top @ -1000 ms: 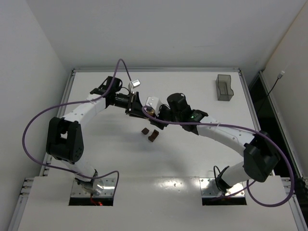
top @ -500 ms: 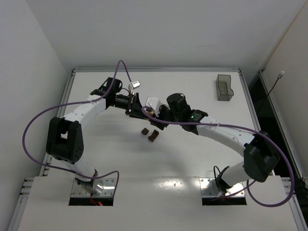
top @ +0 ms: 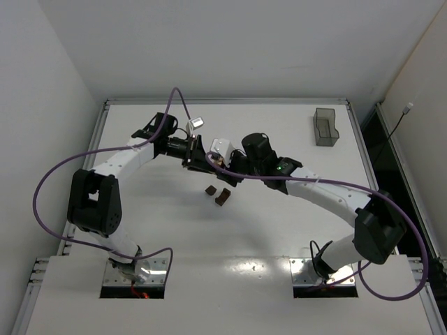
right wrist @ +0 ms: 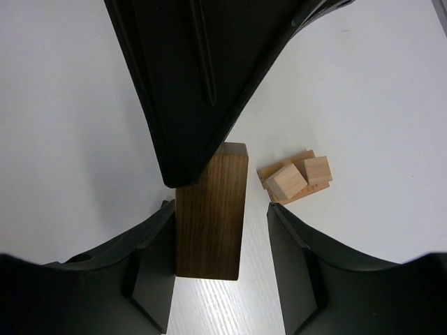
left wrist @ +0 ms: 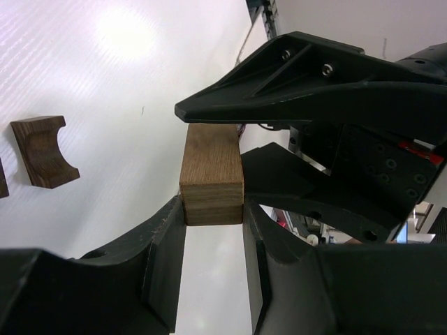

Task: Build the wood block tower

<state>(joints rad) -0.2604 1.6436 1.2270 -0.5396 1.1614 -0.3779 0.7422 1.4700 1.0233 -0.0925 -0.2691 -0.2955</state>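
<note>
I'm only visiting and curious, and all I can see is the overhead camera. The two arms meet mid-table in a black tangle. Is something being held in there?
Observer: Yes. The left gripper is clamped on one end of a brown block, a plain rectangular piece of wood.
Operator: Does the right gripper grip it too?
Observer: No. It straddles the block with its jaws open, and its wrist view shows a bare gap along one side.
Operator: Any other wood hidden under there?
Observer: A small heap of tan blocks lies on the table, apart from the brown one.
</note>
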